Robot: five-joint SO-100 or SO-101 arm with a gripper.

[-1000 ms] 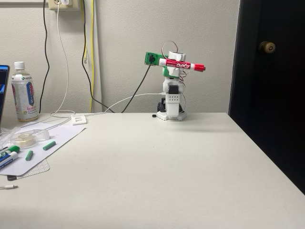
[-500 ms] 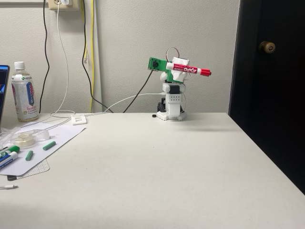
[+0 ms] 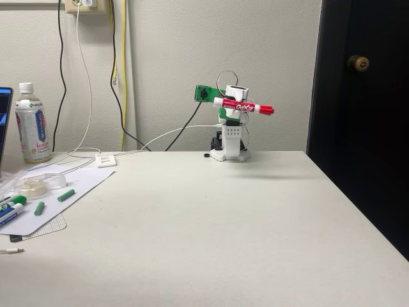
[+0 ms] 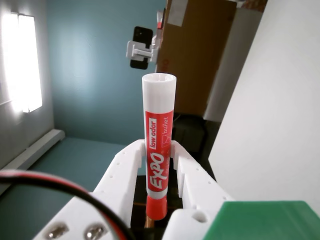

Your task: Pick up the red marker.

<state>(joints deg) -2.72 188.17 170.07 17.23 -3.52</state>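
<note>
The red marker (image 3: 243,106) hangs level in the air at the table's far edge, above the arm's white base (image 3: 229,144), its red cap pointing right in the fixed view. My gripper (image 3: 237,105) is shut on its middle. In the wrist view the red marker (image 4: 159,145) stands upright between my two white fingers (image 4: 126,167), its white end up and its red end down near the palm. My gripper (image 4: 157,150) clamps the printed label band.
On the left of the table lie a sheet of paper (image 3: 61,192) with a green-capped marker (image 3: 14,202), green caps (image 3: 65,195) and a tape roll (image 3: 32,187). A drink bottle (image 3: 32,123) stands behind. Cables (image 3: 160,137) run to the arm. A dark door (image 3: 364,115) is at right.
The gripper, still holding the red marker, has come down by a few centimetres over the last second, drifting slightly right and then back left.
</note>
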